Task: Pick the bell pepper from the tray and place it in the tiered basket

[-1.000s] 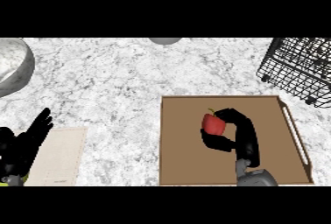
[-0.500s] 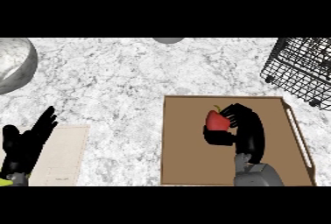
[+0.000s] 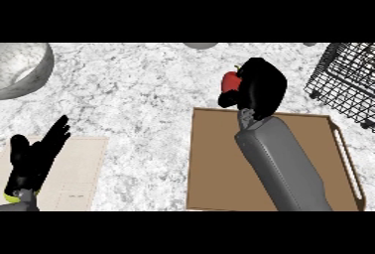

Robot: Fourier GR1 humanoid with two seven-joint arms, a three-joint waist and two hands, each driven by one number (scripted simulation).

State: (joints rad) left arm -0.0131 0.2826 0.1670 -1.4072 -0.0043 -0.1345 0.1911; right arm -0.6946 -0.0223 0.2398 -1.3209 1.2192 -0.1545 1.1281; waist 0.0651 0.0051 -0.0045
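Observation:
My right hand [image 3: 260, 89] is curled round the red bell pepper [image 3: 231, 82], which shows only as a red patch with a green stem at the hand's left side. Hand and pepper hang above the marble counter just beyond the far edge of the brown tray [image 3: 219, 163]. The black wire tiered basket [image 3: 350, 79] stands at the far right, apart from the hand. My left hand [image 3: 33, 158] rests open at the lower left, fingers up.
A grey bowl [image 3: 22, 69] sits at the far left edge. A beige placemat lies under my left hand. A small grey round object [image 3: 200, 45] peeks in at the top edge.
My right hand has lifted the bell pepper off the tray and carried it up and away past the tray's far edge. The left hand has stayed still.

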